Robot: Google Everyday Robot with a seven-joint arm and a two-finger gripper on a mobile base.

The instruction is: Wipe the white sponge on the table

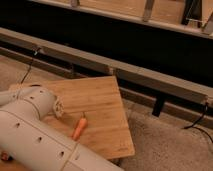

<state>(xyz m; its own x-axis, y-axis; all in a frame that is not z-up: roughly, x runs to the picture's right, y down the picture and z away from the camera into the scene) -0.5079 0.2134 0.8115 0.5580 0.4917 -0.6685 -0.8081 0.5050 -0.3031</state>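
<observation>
Filling the lower left of the view, the robot's thick white plastic arm (pixel 35 135), dotted with small round holes, lies across the near left part of the large rectangular light-brown bamboo-grain wooden surface (pixel 102 97) and hides that corner and much of the near edge. The claw is out of sight, somewhere past the arm, and shut, though I cannot tell whether it has hold of anything thin.

On the bare wood just beside the arm's rounded joint lies a small tapered orange object (pixel 79 129), tilted, with its darker tip pointing toward the far edge. It sits closer to the near edge than the far one and well in from the right edge. The rest of the surface toward the far right corner shows only grain.

Beyond the far edge a long grey metal rail (pixel 150 77) runs diagonally, with a dark band behind it. A thin black cable (pixel 27 67) drops from the rail near the far left corner. Another black cable (pixel 197 122) loops on the speckled grey-beige floor (pixel 165 145), off the right edge.
</observation>
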